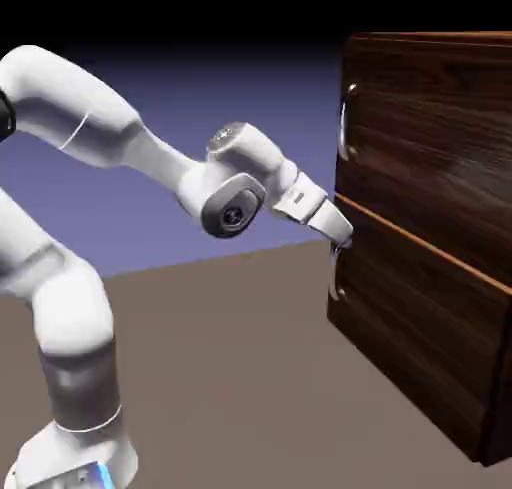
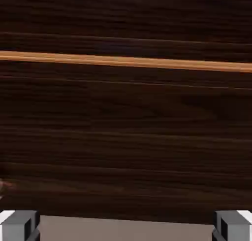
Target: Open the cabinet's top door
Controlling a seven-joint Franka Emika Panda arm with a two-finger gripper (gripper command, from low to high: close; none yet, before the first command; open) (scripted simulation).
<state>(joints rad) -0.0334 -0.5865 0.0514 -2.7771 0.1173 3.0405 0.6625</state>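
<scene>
I count one cabinet (image 1: pixel 430 237) on the surface (image 1: pixel 230 377). It has two door panels: one top door (image 1: pixel 430 127) and one lower door (image 1: pixel 420 327). I see two silver handles, one upper handle (image 1: pixel 345 122) and one lower handle (image 1: pixel 335 277). I have one tool (image 1: pixel 343 235) with two fingertips (image 2: pixel 19 225).

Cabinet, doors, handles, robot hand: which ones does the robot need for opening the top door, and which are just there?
Needed:
- cabinet
- top door
- top handle
- gripper, open, close to the cabinet front near the orange line between the doors

Just there:
- bottom door
- bottom handle
- table
</scene>
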